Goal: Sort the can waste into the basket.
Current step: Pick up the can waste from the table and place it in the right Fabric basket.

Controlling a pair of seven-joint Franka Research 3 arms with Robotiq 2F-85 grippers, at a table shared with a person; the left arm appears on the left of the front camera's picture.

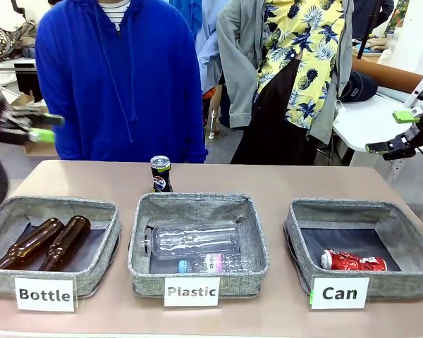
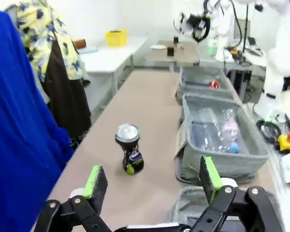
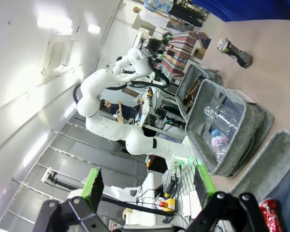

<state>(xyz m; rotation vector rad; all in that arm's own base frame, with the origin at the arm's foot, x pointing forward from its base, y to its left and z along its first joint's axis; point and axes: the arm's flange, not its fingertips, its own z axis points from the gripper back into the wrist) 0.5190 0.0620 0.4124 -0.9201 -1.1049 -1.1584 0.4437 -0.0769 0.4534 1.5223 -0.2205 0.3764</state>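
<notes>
The left gripper hangs above the table with its green-padded fingers spread wide and nothing between them. Beyond the gap, a little nearer the pad on the left side of the wrist view, the dark can stands upright on the bare tabletop with its silver top up, well apart from both pads. Past the other pad lies the Plastic basket, holding clear plastic bottles. Farther along the same side is the Can basket

The right gripper is also raised, its fingers wide apart and empty. Just off the pad on the right side of its wrist view sits a corner of the Can basket, with the crushed red can lying on the dark lining inside. The Plastic basket is farther out ahead of that pad, and the dark can stands well beyond it on the tabletop

From the front, the dark can stands just behind the Plastic basket, between it and a person in a blue top. It is well apart from both sets of fingers. Under the left fingers' side, the Bottle basket holds two brown bottles lying side by side
</notes>
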